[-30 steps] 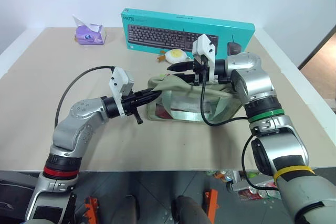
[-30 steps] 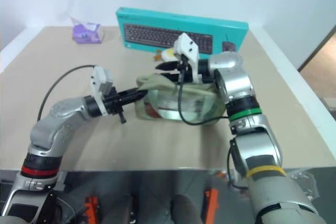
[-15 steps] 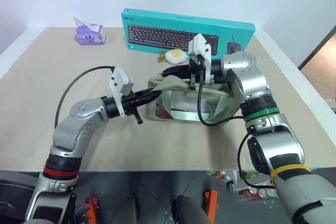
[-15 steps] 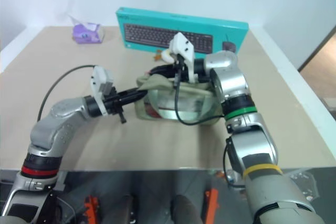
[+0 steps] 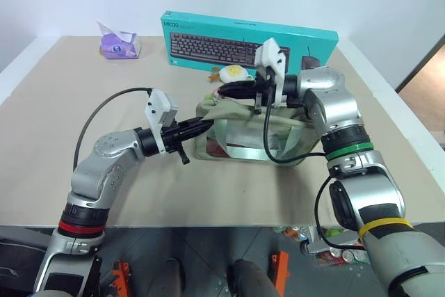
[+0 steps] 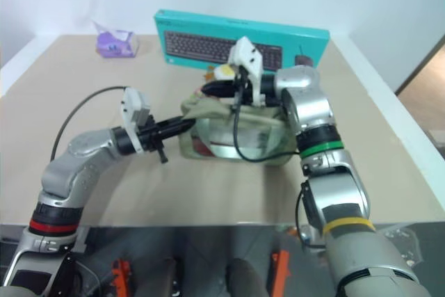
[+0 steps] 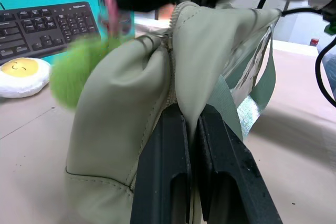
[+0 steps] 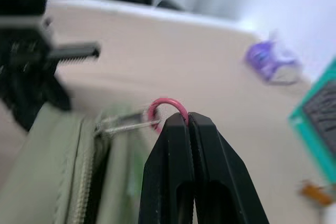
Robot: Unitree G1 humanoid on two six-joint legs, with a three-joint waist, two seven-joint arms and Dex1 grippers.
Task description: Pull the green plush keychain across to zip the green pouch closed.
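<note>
While the left gripper [image 5: 206,124] stays clamped on the near-left end of the green pouch [image 5: 250,133] at table centre, the right gripper [image 8: 185,120] has its fingers pressed together on a pink ring [image 8: 167,107] at the zipper pull. From that ring the green plush keychain [image 7: 79,72] hangs beside the pouch's top seam. At twelve o'clock from the pouch lie a fried-egg plush [image 5: 233,72] and a teal keyboard box [image 5: 243,39]; a purple tissue pack [image 5: 119,44] sits at ten o'clock.
</note>
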